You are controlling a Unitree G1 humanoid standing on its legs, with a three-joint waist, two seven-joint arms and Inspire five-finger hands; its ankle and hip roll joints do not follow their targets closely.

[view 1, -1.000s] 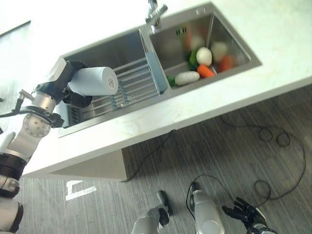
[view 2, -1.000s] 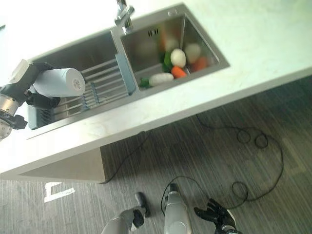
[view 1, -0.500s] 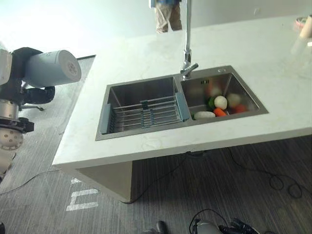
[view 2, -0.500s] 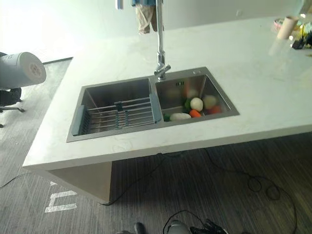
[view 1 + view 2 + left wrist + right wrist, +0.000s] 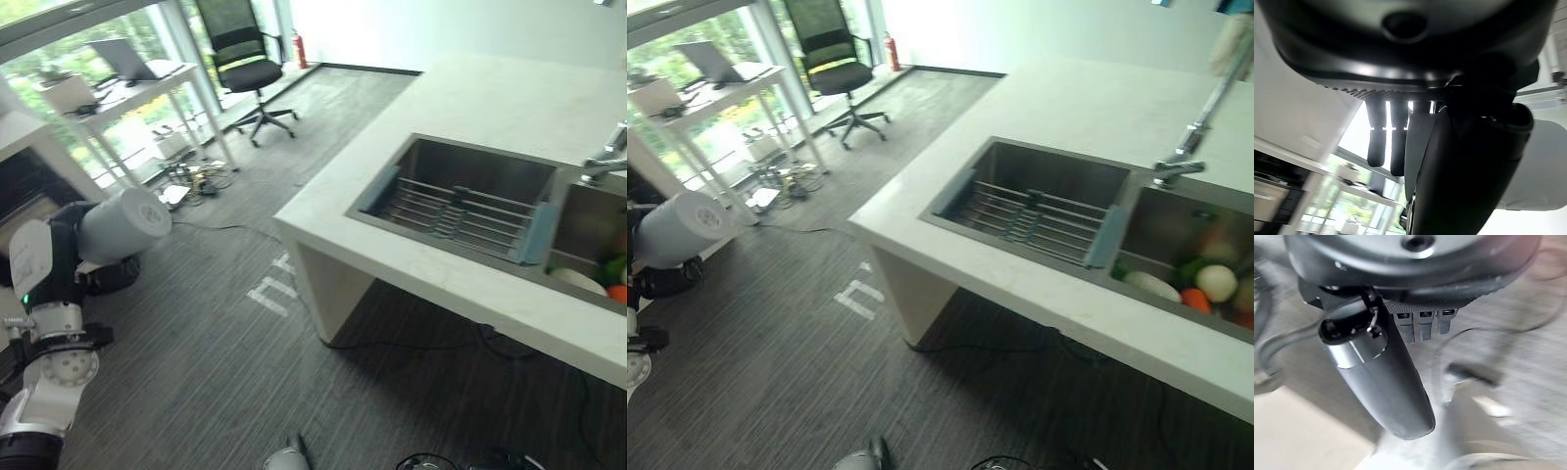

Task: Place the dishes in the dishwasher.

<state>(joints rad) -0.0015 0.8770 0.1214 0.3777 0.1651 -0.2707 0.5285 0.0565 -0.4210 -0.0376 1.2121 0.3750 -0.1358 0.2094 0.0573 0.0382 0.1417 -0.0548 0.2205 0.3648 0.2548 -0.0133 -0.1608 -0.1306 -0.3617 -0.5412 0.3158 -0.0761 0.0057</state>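
The left hand (image 5: pixel 61 257) is raised at the robot's left side, above the grey striped floor (image 5: pixel 206 372) and well apart from the counter (image 5: pixel 470 108). Its dark fingers and thumb are curled round a white cup (image 5: pixel 122 224), which lies on its side in the grip with its flat base turned toward the sink side of the room. In the left wrist view the thumb (image 5: pixel 1449 186) crosses in front of the cup (image 5: pixel 1542 166), and the fingers (image 5: pixel 1383 132) extend past it in a row.

The right hand (image 5: pixel 1400 382) shows in its own wrist view, low over the floor. Its fingers (image 5: pixel 1422 325) point straight out, relaxed, with the thumb standing beside them; it holds nothing.

The counter is a pale slab with a double stainless sink (image 5: pixel 470 162) set into it. The nearer basin holds a wire dish rack (image 5: pixel 456 211) with blue-grey end pieces; the rack spans the basin. The farther basin (image 5: pixel 1176 235) contains vegetables (image 5: pixel 1205 284): white, green and orange pieces lying together against the front wall. A tap (image 5: pixel 1190 147) stands at the back edge between the two basins.

Behind the left hand, a white desk (image 5: pixel 137 83) carries a laptop (image 5: pixel 127 61). A black office chair (image 5: pixel 245 69) stands beyond it by the window. White tape marks (image 5: pixel 274 292) lie on the floor near the counter's corner.
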